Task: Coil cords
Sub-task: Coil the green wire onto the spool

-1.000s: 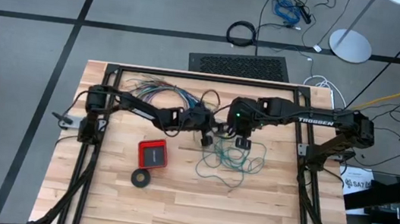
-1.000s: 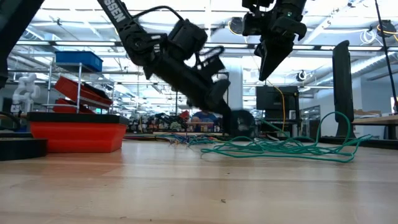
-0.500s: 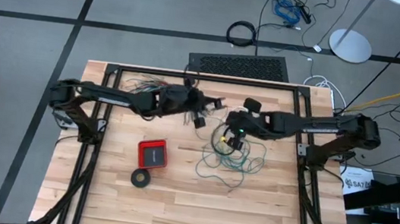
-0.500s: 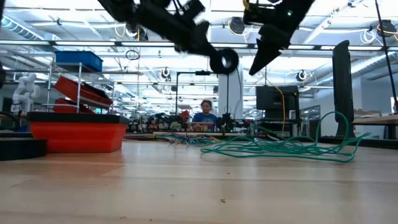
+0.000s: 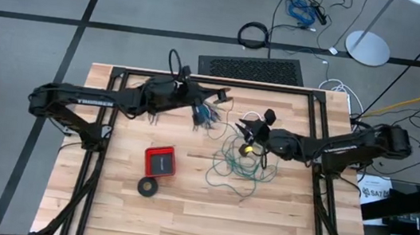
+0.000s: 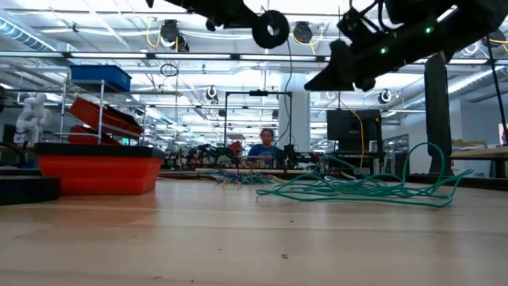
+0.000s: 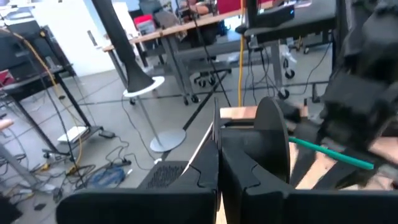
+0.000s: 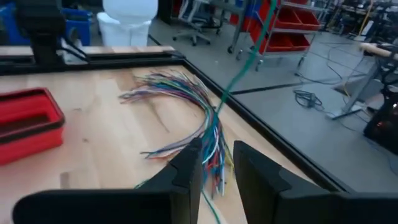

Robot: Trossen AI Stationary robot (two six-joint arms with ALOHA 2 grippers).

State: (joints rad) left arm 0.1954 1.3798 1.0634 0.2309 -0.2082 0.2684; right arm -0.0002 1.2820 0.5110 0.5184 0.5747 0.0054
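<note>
The teal-green wire lies as a loose tangle on the table right of centre, also seen in the low view. One strand runs in a slack curve through the air between the two grippers. My left gripper is raised near the far edge, level, shut on the rim of a black round piece. The black round piece sits right at its fingers. My right gripper hangs over the tangle's far side, nearly level, with the teal strand between its fingers. My left gripper pinches the rim of the black round piece between its two shut fingers, level and high above the table. The rest of the piece sits against the outer side of one finger, lifted clear. My right gripper has the teal strand running lengthwise between its fingers, which keep a narrow gap. Beyond the fingers the strand rises in a slack curve. The contact point itself is hidden down between the fingers.
A fanned bundle of many-coloured wires lies near the far edge, under my left arm. A red box and a black tape ring sit left of the tangle. A person is in the room behind.
My left gripper has risen and drawn back toward the far edge, lifting the black round piece from beside the tangle to high above the table. My right gripper has tipped from pointing down to nearly level, and has stayed nearly in place.
</note>
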